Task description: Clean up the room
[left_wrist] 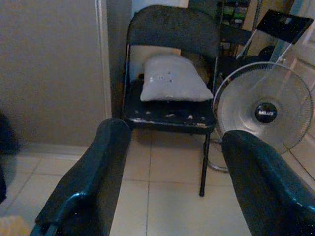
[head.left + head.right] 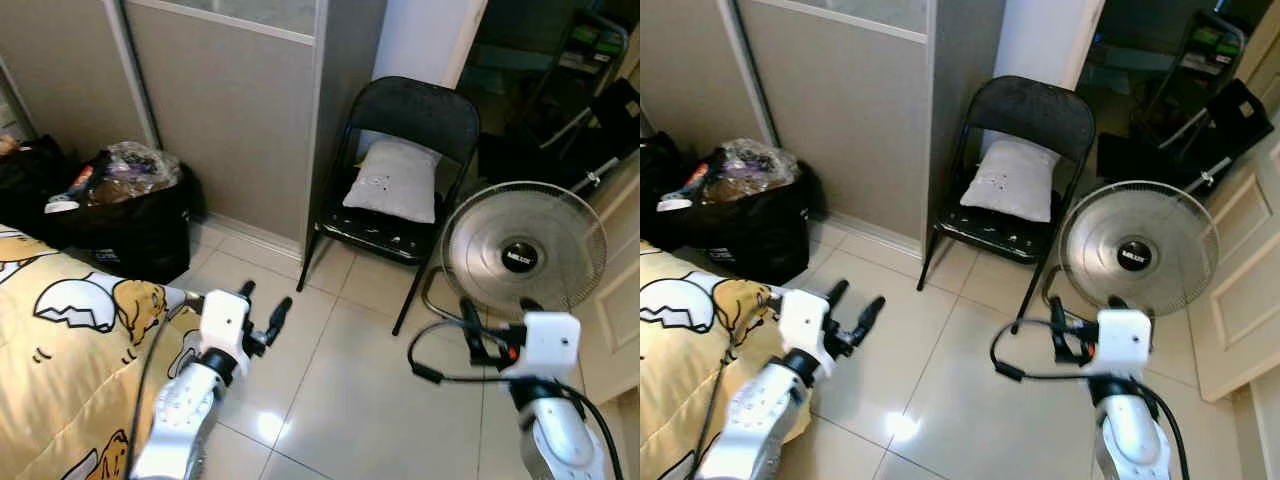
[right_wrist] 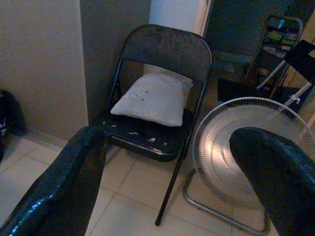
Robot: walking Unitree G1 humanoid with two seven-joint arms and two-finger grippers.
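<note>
The bed (image 2: pixel 60 350) with its yellow cartoon cover fills the lower left, and a full black bag (image 2: pixel 120 215) stands at the upper left. At the upper centre, a white pillow (image 2: pixel 393 180) rests on the black folding chair (image 2: pixel 400 150) beside the floor fan (image 2: pixel 523 248), so tidying appears unfinished. The left gripper (image 2: pixel 262 312) and right gripper (image 2: pixel 497 318) hover over the tile floor (image 2: pixel 340 380) with fingers released and empty.

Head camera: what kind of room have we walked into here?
Most likely a bedroom in a home: a bed with a cartoon-print yellow blanket, a black folding chair holding a white pillow, and a floor fan on the tiled floor.
</note>
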